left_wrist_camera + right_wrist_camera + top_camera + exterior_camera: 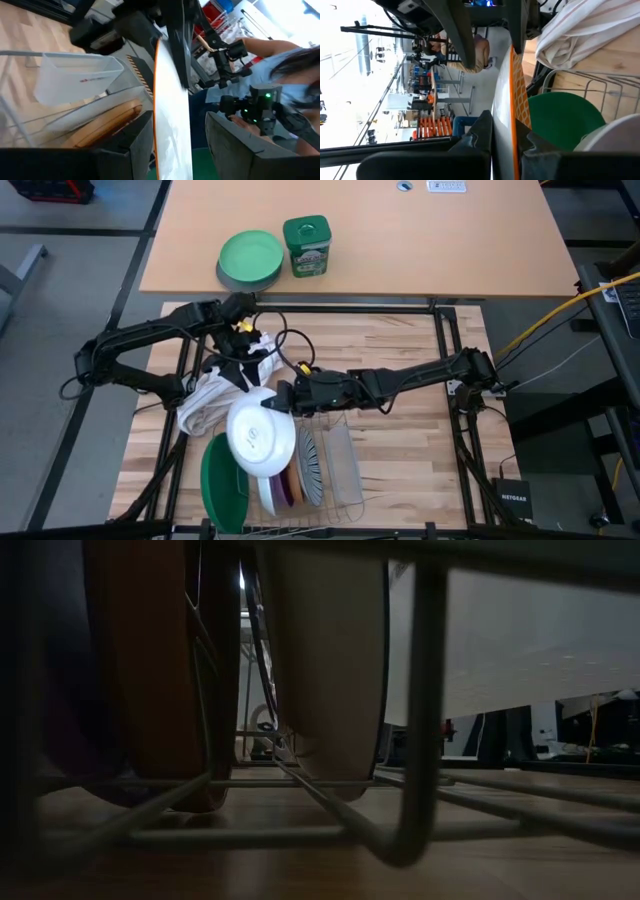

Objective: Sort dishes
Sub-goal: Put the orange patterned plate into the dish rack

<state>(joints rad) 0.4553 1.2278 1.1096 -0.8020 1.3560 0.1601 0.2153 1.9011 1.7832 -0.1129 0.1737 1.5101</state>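
At the far left of the rack (345, 502), the big dark green plate (222, 490) stood on edge. Just beside it, the left gripper (243, 376) reached in from the upper left, its fingers set wide on either side of the white plate's (261, 437) rim. That plate hung above the rack, over the brown and purple plates (283, 492) slotted below. The right gripper (284, 397) came from the right, pinched narrow on the same plate's edge, where an orange pattern showed in its wrist view. Further right stood the striped plate (309, 465).

This looked like a handover or a joint lowering. Next, one gripper would likely need to let go before the plate could drop into a free slot.

A white cloth (214, 399) lay on the wooden bench (410, 440). A second bench beyond held a light green plate (251, 257) and a green tin (306, 246).
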